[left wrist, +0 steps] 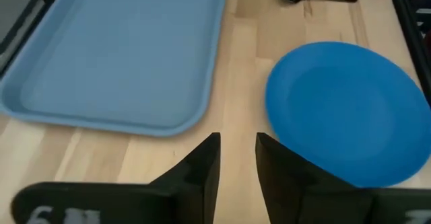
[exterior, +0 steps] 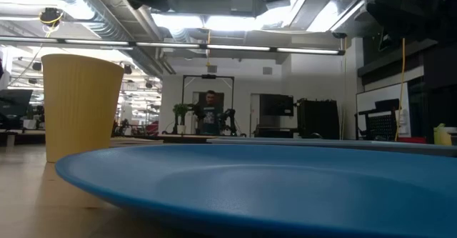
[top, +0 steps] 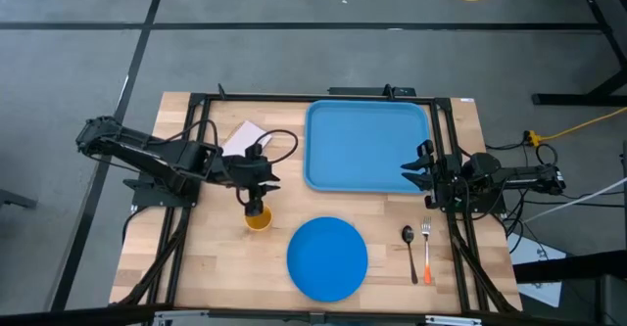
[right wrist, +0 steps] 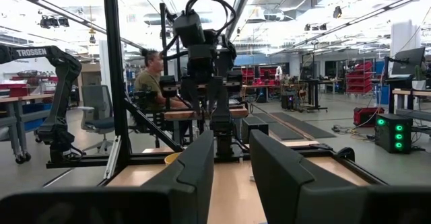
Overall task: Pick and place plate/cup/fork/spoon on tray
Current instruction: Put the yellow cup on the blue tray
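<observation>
Currently the left gripper (top: 259,195) hovers high over the table beside the cup (top: 258,218), fingers parted and holding nothing; the right gripper (top: 419,169) waits, also unclenched, at the tray (top: 333,174) edge. Plate (top: 327,257), spoon (top: 409,251) and fork (top: 427,250) lie on the table. Risk: an off-centre descent would strike the rim and tip the cup.

Plate and cup, seen from table height

The blue plate (exterior: 271,188) fills the foreground; the yellow cup (exterior: 78,106) stands upright behind its left edge.
</observation>
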Robot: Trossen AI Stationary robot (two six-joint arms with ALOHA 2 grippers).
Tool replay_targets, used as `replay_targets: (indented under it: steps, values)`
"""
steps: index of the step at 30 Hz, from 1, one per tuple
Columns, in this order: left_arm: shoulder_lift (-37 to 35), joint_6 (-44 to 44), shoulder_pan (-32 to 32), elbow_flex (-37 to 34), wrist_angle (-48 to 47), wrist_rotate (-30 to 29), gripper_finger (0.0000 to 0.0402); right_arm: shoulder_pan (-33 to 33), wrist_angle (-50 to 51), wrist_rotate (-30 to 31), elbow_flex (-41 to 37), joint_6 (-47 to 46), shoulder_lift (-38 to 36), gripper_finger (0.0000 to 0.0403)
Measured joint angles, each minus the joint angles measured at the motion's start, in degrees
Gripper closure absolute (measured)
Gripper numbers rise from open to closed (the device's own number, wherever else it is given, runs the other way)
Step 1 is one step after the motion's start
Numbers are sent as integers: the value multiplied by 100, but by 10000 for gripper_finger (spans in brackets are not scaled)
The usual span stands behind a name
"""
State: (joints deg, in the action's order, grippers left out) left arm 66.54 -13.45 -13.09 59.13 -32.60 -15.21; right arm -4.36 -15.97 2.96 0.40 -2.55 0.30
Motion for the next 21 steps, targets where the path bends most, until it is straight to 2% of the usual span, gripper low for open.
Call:
replay_targets:
  steps: [6, 21]
  values:
    - [-17, 8, 154, 0, 55, 421, 289, 0, 0, 0, 0, 11, -1, 301]
    - [-20, 10, 156, 0, 56, 377, 289, 0, 0, 0, 0, 4, -1, 301]
